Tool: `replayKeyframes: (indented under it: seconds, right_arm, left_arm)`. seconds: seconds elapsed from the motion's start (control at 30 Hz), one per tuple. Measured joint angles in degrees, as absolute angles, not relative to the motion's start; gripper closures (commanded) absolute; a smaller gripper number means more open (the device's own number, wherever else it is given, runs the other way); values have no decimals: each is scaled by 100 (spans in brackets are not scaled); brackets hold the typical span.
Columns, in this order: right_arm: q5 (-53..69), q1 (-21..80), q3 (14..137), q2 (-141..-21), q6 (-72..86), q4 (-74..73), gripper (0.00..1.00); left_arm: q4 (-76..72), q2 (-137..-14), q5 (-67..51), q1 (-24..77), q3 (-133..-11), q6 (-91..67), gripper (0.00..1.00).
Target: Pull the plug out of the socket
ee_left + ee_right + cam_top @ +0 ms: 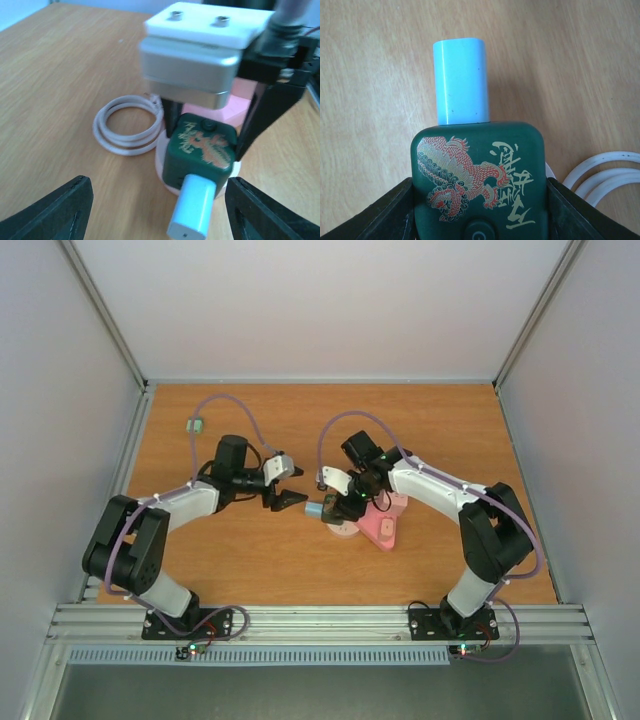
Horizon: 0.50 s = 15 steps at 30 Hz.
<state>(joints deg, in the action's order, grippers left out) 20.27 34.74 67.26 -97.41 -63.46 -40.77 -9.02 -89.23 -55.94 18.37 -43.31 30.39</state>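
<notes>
R hand (pixel 481 217) grips green socket (pixel 479 170) betw. its fingers (pixel 390 215), on desk (pixel 230 560). Blue plug (pixel 461 82) seated in socket, projecting fwd of R hand. L hand (pixel 292 499) open, plug just ahead, untouched.

Black-and-white arms (pixel 190 502), lilac cables (pixel 228 396)

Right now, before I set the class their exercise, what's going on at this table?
The right end effector is clamped on a green socket block with a dragon print, steadying it. A light blue plug is still seated in the block's side. The left end effector is open, with its fingertips near the plug but not touching it. A white cable lies coiled beside the block.
</notes>
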Motion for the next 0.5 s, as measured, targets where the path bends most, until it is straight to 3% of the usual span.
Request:
replayKeyframes:
  seconds: [0.3,0.5]
  right_arm:
    - [2112,3236,6351,-9411,-6611,-4115,75]
    - [2104,3118,6206,-9258,-6720,-4185,75]
  left_arm:
    - [-1815,-9050,-5518,2781,-3741,2945,27]
    - [-2349,-9402,-5339,2902,-3708,2834,32]
